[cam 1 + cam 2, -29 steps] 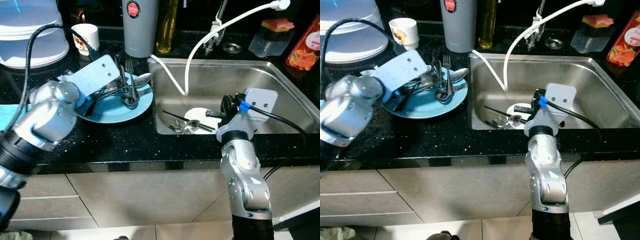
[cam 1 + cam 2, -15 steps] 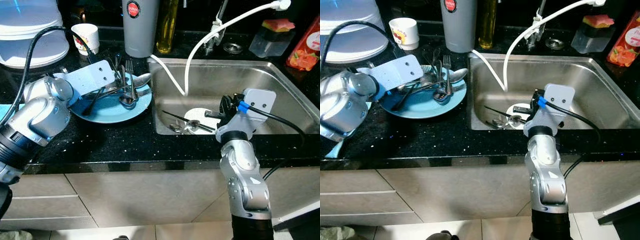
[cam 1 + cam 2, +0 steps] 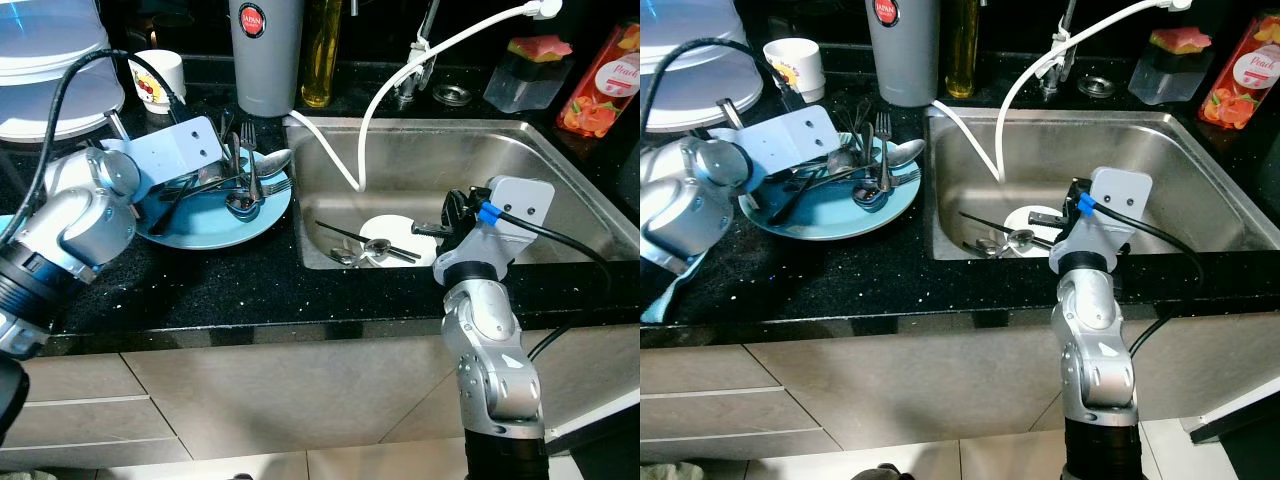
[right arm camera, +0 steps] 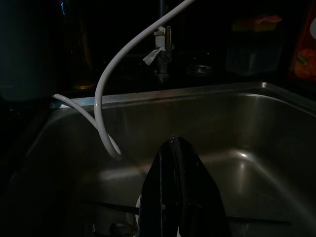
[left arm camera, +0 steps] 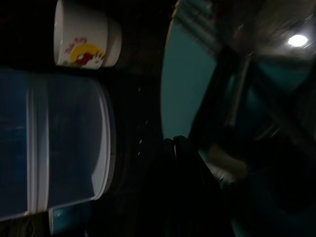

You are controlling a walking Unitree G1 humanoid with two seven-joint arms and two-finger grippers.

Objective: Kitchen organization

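Observation:
A blue plate (image 3: 215,222) on the black counter holds several forks and spoons (image 3: 243,178). My left gripper (image 5: 175,141) hovers over the plate's left side, fingers shut together; its pale wrist mount hides them in the eye views. A small white plate (image 3: 395,232) lies at the bottom of the steel sink (image 3: 520,170) with a few pieces of cutlery (image 3: 365,248) and a black chopstick beside it. My right gripper (image 3: 428,229) hangs over the sink basin, shut with nothing in it (image 4: 174,140).
A white hose (image 3: 375,90) loops from the tap into the sink. Behind the plate stand a grey tumbler (image 3: 265,55), an oil bottle (image 3: 320,50) and a white cup (image 3: 155,78). White stacked containers (image 3: 50,70) sit far left. A sponge box (image 3: 525,75) and a red pouch (image 3: 600,80) sit far right.
The camera has shifted a little. My left arm has moved a little at the same height, near the plate's left rim. The right arm has not moved.

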